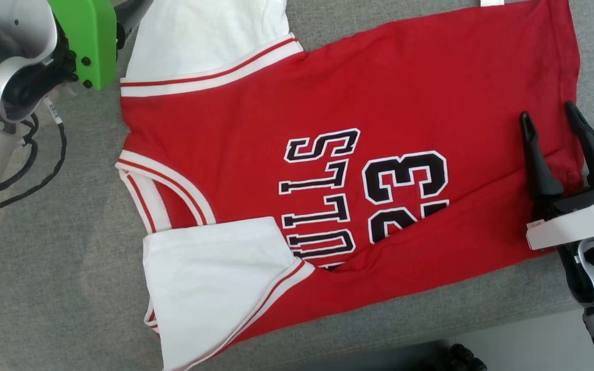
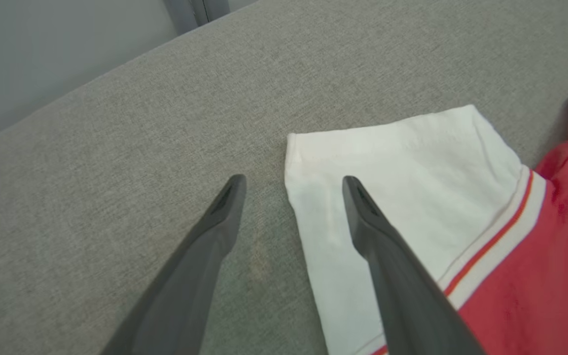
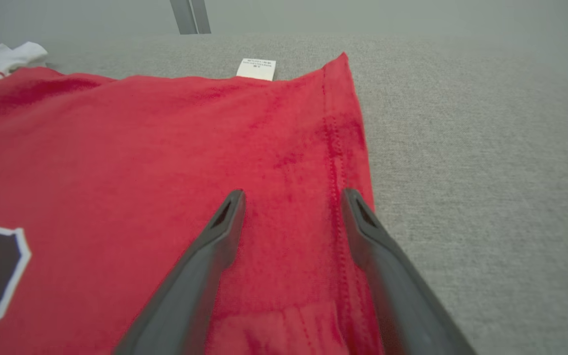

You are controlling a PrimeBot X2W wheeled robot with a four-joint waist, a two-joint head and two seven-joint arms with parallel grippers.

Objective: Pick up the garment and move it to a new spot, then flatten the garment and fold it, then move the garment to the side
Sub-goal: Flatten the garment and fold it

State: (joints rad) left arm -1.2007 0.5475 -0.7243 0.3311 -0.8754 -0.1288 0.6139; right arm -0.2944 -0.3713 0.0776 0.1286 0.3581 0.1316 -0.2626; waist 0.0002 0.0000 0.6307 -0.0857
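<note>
A red jersey shirt (image 1: pixel 328 103) with white sleeves and black "BULLS 23" print lies spread on the grey cushion, hem to the right. The near white sleeve (image 1: pixel 209 278) is folded in over the print. My left gripper (image 2: pixel 294 181) is open, low over the outer edge of the far white sleeve (image 2: pixel 412 162), one finger above the sleeve and one above bare cushion. The left arm's green wrist part (image 1: pixel 91 41) shows at the upper left. My right gripper (image 1: pixel 547 111) is open over the red hem (image 3: pixel 333 148), holding nothing.
The grey fabric surface (image 1: pixel 70 257) extends left of the shirt. Its front edge runs along the lower right, with pale floor (image 1: pixel 524 335) beyond. A black cable (image 1: pixel 44 165) hangs by the left arm. A white label (image 3: pixel 256 68) sticks out at the hem's far corner.
</note>
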